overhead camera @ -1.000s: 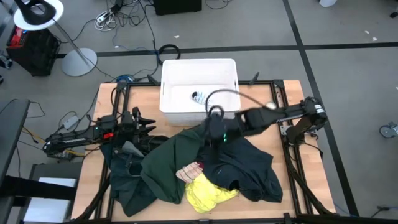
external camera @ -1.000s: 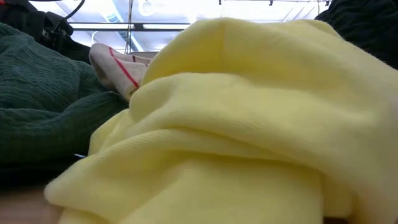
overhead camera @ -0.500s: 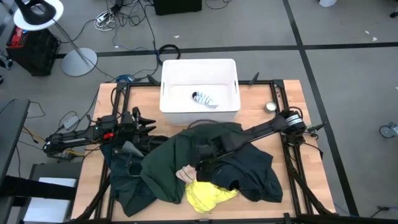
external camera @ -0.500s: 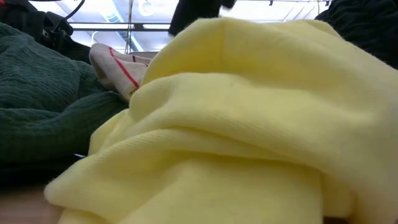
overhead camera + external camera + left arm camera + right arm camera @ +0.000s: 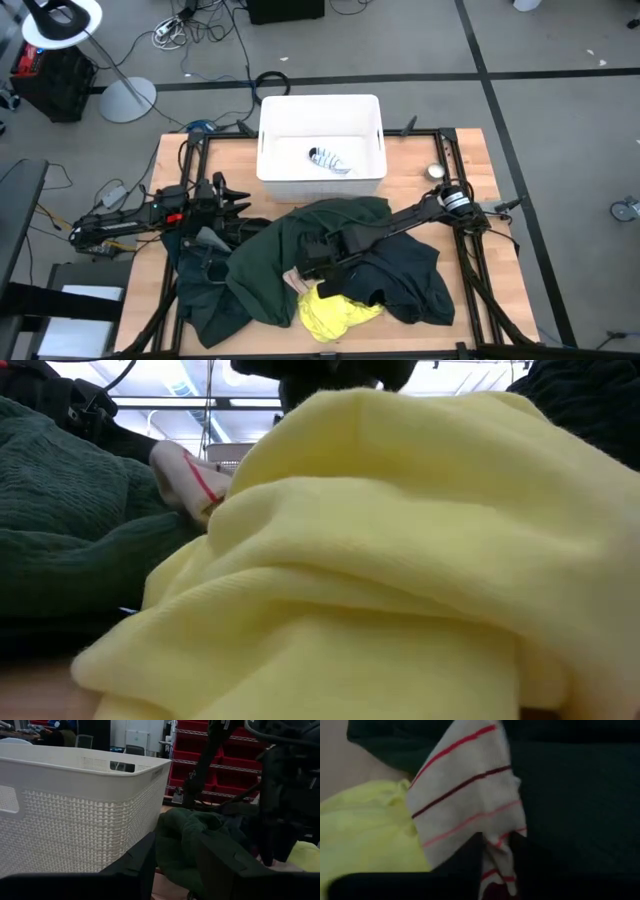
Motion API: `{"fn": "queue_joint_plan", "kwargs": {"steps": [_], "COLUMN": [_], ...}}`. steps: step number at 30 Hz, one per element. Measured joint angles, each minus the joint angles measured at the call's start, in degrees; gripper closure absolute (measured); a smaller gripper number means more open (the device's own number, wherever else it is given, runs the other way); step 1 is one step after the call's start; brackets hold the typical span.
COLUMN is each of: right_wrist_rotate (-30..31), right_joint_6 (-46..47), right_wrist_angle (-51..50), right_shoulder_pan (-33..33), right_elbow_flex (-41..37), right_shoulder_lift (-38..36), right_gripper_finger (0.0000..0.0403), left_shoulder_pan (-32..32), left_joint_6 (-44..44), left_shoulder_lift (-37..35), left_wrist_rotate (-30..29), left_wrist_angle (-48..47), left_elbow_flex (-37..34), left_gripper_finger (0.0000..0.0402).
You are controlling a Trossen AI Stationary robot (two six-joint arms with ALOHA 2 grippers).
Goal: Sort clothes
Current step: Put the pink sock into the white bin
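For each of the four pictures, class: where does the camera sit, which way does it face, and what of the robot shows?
High: overhead, straight down; both arms, white bin, clothes pile.
Low: table height, level, filled by the yellow garment.
Left wrist: past its own fingers toward the bin and green garment; the right arm beyond.
Right wrist: close on the red-striped piece.
Shared: the yellow garment shows in all four.

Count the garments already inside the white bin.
1: a small striped piece lies on the floor of the white bin. All other clothes remain piled on the table; none seems hidden inside.
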Motion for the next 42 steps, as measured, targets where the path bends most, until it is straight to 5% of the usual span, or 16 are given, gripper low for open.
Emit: {"fn": "queue_joint_plan", "kwargs": {"steps": [3,9,20,33,42], "right_wrist_rotate": [-0.15,0.56,14.81,16.70,12.71], "right_joint_6": [0.80,0.98,-0.71,-7.29,-4.97], "right_wrist_angle": [-0.15,-0.16,1.33,2.83,-1.59], "right_shoulder_pan": [-0.32,-0.49,-3.01,-19.50,-30.38], "right_elbow_flex": [-0.02,-0.02,-0.02,0.00,0.00], "right_shoulder_lift": [-1.35,-6.88,-23.81,-32.21,-31.39], "right_gripper_finger": [0.0388,0.0398,0.0401,0.0397,0.0341], "left_shoulder_pan": [0.00,-0.01,0.00,-0.02,-0.02], "left_joint_6": [0.00,0.00,0.00,-0.02,-0.02], "left_shoulder_lift": [-0.02,-0.01,0.00,-0.02,-0.01], "left_wrist_rotate": [0.00,0.01,0.00,0.00,0.00], "left_wrist_angle": [0.02,0.00,0.00,0.00,0.00], "left_elbow_flex": [0.00,0.00,0.00,0.00,0.00], "left_gripper_finger": [0.0264,0.0264,0.0264,0.0264,0.0264]}}
